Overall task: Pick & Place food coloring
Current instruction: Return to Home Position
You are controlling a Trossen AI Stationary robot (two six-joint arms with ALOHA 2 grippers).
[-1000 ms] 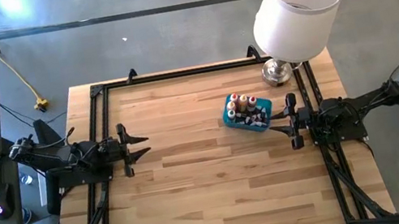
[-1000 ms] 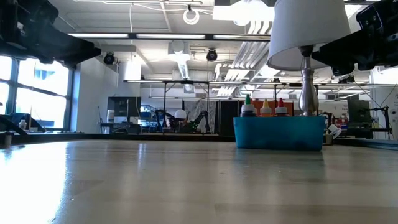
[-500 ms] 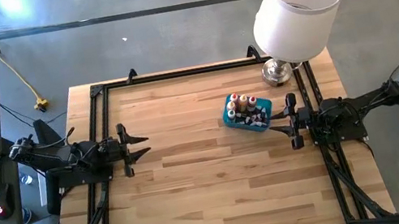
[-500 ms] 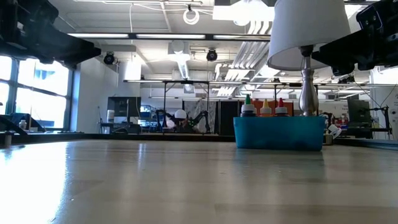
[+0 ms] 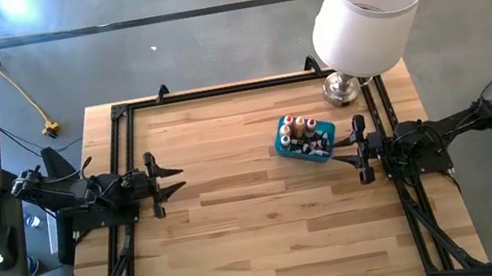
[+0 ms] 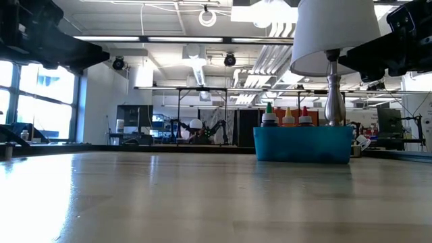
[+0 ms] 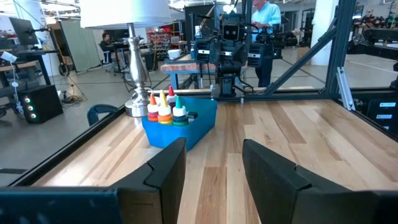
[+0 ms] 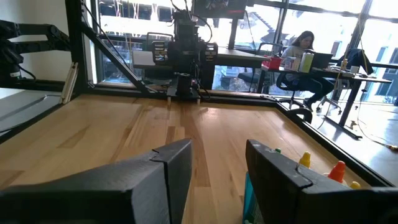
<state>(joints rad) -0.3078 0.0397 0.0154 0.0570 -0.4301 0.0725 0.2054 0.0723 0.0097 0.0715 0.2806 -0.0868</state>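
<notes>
As both arms sit at opposite sides of the worktop (image 5: pixel 242 230), the holdings read thus.

Item, food coloring bottles (image 5: pixel 301 130): small plastic droppers, all gathered inside the teal bin (image 6: pixel 304 145), the visible ones upright with caps up. Green, yellow and red caps show above its rim from table height. None seen loose on the wood.

Item, bin: right half of the worktop, near the base of the lamp (image 5: pixel 368 10) and just beside the right end effector (image 5: pixel 338 151).

Item, right end effector: jaws parted, nothing between them.

Item, left end effector (image 5: pixel 175 180): well apart from the bin, jaws likewise parted and empty.

Handling note, by judgement: the bottles look light, smooth-sided and squeezable, apt to slip or tip. Each is best taken around the body just below the cap, with a gentle pinch. Packed close, they leave little room to reach between them.
</notes>
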